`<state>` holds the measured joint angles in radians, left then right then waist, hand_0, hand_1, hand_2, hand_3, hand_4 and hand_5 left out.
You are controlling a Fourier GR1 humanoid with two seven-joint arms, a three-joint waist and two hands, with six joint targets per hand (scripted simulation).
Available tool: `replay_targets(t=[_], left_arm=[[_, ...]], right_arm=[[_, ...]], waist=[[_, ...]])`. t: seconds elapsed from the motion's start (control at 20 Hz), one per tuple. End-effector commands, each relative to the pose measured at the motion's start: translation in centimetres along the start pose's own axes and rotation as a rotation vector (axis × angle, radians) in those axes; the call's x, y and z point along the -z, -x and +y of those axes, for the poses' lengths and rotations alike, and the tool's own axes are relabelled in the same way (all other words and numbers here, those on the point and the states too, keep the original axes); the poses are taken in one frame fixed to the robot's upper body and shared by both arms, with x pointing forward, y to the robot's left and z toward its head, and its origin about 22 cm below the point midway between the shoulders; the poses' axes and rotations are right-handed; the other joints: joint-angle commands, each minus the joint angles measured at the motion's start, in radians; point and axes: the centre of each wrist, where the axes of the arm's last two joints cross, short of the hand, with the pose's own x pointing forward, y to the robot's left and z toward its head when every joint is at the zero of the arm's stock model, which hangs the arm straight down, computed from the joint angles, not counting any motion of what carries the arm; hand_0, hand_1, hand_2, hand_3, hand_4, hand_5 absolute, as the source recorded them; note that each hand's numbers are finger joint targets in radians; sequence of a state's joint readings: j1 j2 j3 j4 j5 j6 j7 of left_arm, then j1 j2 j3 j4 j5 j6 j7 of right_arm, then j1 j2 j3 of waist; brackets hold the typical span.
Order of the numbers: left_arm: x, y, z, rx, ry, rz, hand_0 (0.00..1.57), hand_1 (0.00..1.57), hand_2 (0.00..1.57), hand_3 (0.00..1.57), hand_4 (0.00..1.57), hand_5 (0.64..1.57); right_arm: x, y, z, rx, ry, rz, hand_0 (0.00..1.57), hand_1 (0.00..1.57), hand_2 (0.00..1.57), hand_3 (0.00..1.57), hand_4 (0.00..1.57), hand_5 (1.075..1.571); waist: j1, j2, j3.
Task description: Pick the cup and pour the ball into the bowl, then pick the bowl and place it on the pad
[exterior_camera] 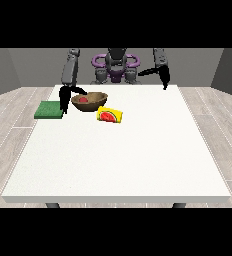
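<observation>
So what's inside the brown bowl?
A small red ball sits inside the brown bowl. The near wall of the bowl hides the bottom of it, so anything lying lower down cannot be seen.

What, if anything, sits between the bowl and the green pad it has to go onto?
No object lies between them. The bowl, with the red ball inside, stands just right of the green pad. Only the hand at the view's left hangs in that gap. The yellow cup lies in front of the bowl, to its right.
</observation>
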<state>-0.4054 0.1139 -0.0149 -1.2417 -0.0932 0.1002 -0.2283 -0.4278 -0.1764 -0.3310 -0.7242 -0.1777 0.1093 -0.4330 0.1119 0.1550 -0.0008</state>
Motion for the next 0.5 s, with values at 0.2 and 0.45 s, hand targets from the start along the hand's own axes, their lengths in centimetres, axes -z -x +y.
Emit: replay_targets(t=[0.2, 0.45], left_arm=[[-1.0, -1.3, 0.2, -0.012, 0.024, -0.018, 0.0, 0.0, 0.0, 0.0, 0.0, 1.565], [0.8, -3.0, 1.1, -0.012, 0.027, -0.093, 0.0, 0.0, 0.0, 0.0, 0.08, 1.571]], right_arm=[[-0.9, 3.0, 1.6, 0.002, 0.027, 0.026, 0.0, 0.0, 0.0, 0.0, 0.06, 1.562], [-3.7, 4.8, -2.3, -0.108, 0.199, 0.222, 1.45, 1.45, 1.57, 0.0, 0.47, 1.512]], waist=[[0.044, 0.005, 0.0014], [0.056, 0.083, 0.0017]])
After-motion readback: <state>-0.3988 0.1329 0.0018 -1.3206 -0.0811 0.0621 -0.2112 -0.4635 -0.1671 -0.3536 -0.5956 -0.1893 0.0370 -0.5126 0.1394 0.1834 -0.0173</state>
